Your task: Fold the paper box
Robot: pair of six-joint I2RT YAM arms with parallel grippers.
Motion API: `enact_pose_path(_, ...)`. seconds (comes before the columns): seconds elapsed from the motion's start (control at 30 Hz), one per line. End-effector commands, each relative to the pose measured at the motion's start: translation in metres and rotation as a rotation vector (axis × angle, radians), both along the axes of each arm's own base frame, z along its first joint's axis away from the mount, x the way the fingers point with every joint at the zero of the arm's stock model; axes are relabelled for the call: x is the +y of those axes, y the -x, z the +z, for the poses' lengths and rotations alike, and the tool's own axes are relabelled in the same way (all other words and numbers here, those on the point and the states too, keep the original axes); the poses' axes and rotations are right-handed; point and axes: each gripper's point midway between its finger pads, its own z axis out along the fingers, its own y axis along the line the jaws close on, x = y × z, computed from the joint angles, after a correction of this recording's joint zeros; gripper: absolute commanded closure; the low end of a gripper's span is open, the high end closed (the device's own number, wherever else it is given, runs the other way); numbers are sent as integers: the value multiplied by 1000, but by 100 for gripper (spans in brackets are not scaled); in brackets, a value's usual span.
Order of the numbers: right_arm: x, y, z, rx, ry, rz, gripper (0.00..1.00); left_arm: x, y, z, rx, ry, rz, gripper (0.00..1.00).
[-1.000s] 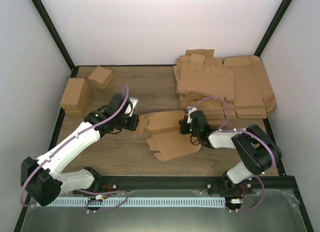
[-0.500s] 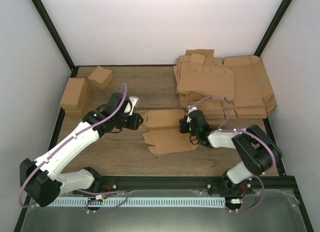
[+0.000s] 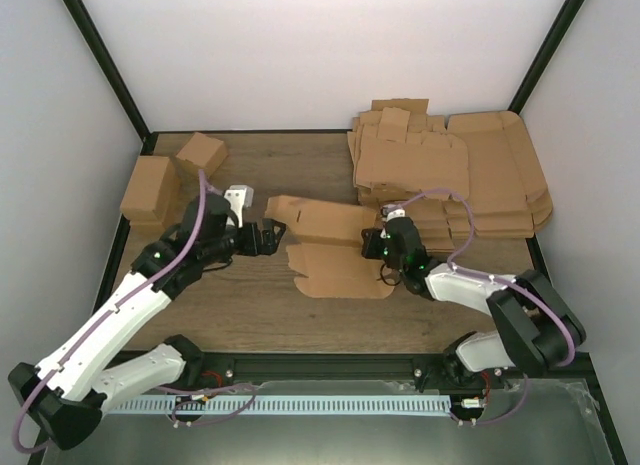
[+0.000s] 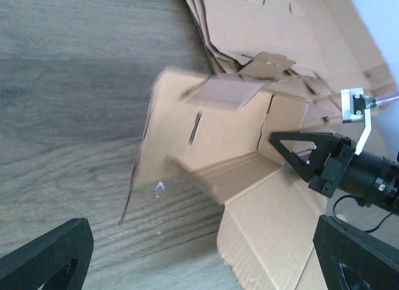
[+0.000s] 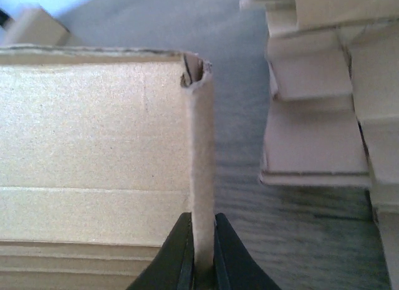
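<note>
Top external: box [image 3: 340,270] lies mid-table, long axis left-right; right gripper [image 3: 384,247] pinches its right end wall, while left gripper [image 3: 270,235], fingers spread, sits just off its left end.

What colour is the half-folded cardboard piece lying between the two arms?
The half-folded cardboard piece is plain brown, unprinted; clearest in the right wrist view.
</note>
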Motion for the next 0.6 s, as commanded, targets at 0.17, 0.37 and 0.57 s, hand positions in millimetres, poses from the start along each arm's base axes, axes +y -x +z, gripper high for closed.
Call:
enact_pose_path(0.17, -3, -31, 70, -181, -234, -196, 99, -30, 17, 9, 94, 502, 44, 0)
enact_pose_path(0.37, 6, -40, 88, -294, -188, -229, 99, -48, 20, 11, 145, 584, 3, 0)
enact_pose_path(0.57, 17, -44, 95, -335, -168, -221, 99, -48, 14, -14, 208, 562, 70, 17)
